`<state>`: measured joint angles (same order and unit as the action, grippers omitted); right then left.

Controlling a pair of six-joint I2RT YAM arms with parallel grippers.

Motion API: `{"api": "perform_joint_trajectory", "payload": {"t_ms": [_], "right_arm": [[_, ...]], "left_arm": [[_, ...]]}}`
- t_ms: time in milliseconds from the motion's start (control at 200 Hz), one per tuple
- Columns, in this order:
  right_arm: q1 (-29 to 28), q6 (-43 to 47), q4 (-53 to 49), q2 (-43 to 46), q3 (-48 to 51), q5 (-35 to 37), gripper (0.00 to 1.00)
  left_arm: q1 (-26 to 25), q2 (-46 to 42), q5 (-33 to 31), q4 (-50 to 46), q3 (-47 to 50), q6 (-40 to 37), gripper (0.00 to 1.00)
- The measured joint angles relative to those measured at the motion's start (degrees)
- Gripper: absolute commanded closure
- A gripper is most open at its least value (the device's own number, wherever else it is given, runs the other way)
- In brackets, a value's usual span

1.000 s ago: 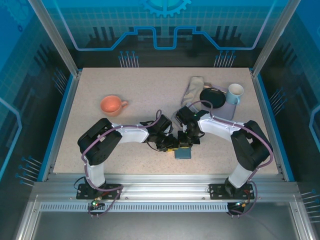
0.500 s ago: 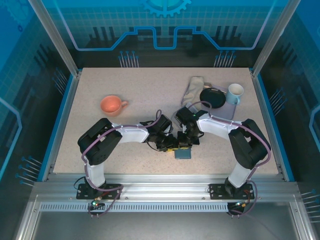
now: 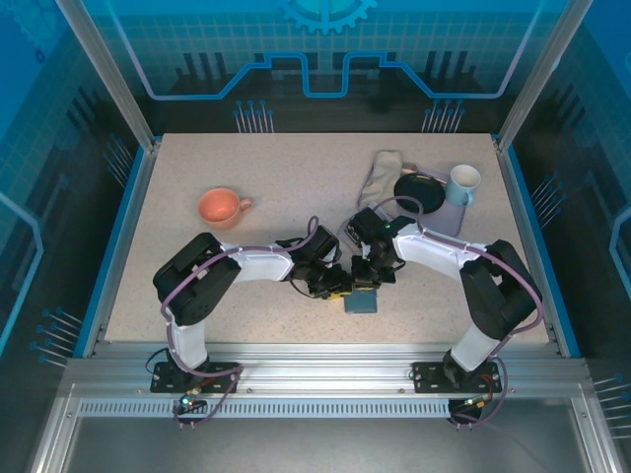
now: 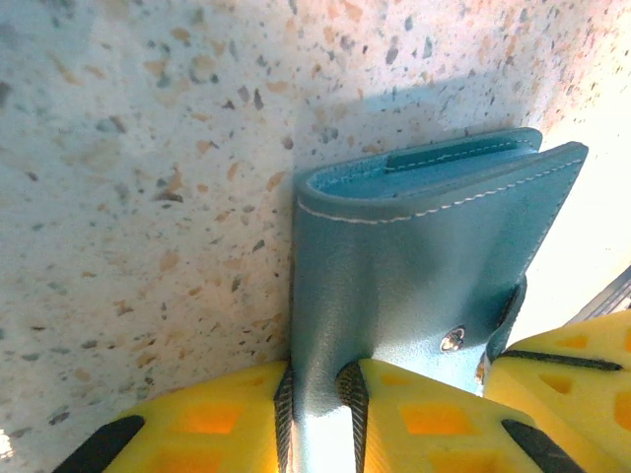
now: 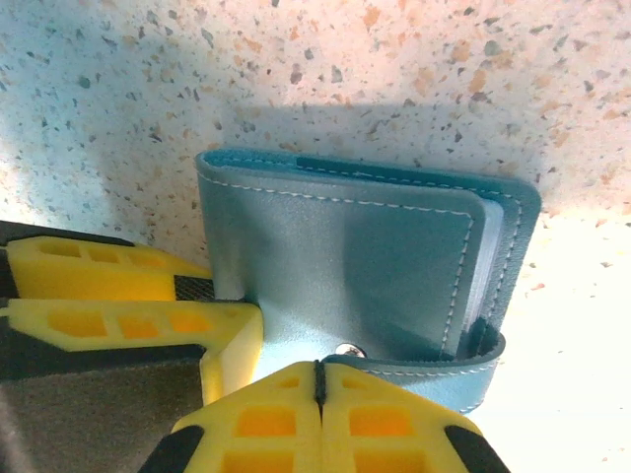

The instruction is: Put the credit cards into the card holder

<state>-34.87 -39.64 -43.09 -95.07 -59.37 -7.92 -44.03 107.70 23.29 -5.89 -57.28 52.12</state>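
One card holder (image 4: 414, 256) edge inside left gripper (image 4: 317, 394); closed right gripper (image 5: 317, 379) perhaps touching.

Orange cup (image 3: 219, 207), beige cloth (image 3: 381, 175), black dish (image 3: 418, 190), pale mug (image 3: 462, 182)

card holder (image 5: 345, 266): smooth, soft leather-like skin, low sheen, pale thread stitching | snap (image 4: 453, 341) on card holder's face: shiny metal | table (image 4: 148, 148) under card holder: speckled stone-look, matt | left gripper (image 4: 317, 409) on card holder's edge: matt yellow plastic, ribbed black pads (image 4: 284, 414) | cup (image 3: 219, 207) well left of card holder: glossy orange glaze
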Motion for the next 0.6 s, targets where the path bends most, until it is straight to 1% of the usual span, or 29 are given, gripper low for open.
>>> {"api": "perform_joint_trajectory", "payload": {"t_ms": [190, 360, 600], "right_arm": [[0.0, 0.0, 0.3, -1.7, 0.0, 0.0, 1.0], [-0.1, 0.0, 0.4, -3.5, -0.4, -1.4, 1.0], [0.0, 0.0, 0.7, -3.9, 0.0, -1.7, 1.0]], "left_arm": [[0.0, 0.0, 0.0, 0.0, 0.0, 0.0, 0.75], [0.0, 0.0, 0.0, 0.0, 0.0, 0.0, 0.75], [0.1, 0.1, 0.1, 0.0, 0.0, 0.0, 0.75]]}}
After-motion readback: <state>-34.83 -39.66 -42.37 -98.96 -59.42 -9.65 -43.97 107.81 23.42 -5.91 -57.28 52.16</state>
